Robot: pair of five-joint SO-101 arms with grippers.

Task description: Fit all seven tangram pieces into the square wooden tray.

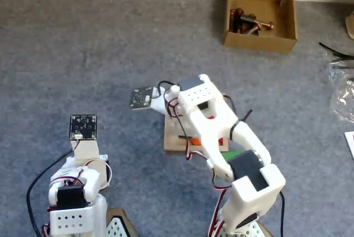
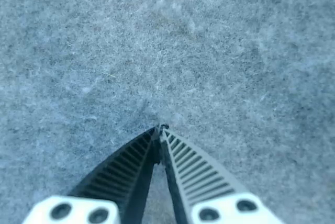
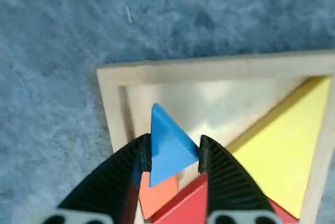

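Observation:
My right gripper (image 3: 174,153) is shut on a blue triangle piece (image 3: 166,143), held just above the bare corner of the square wooden tray (image 3: 111,96). In the tray lie a yellow triangle (image 3: 290,148), a red piece (image 3: 183,205) and an orange piece (image 3: 159,195). From above, the right arm (image 1: 213,120) covers most of the tray (image 1: 172,140), and a green piece (image 1: 237,154) peeks out beside it. My left gripper (image 2: 160,130) is shut and empty, pointing down at bare grey carpet, at the near left (image 1: 83,129).
A cardboard box (image 1: 260,15) with copper-coloured parts stands at the back right. Clear plastic wrapping (image 1: 343,90) and black cables lie at the right edge. Grey carpet surrounds the tray on the left and far sides.

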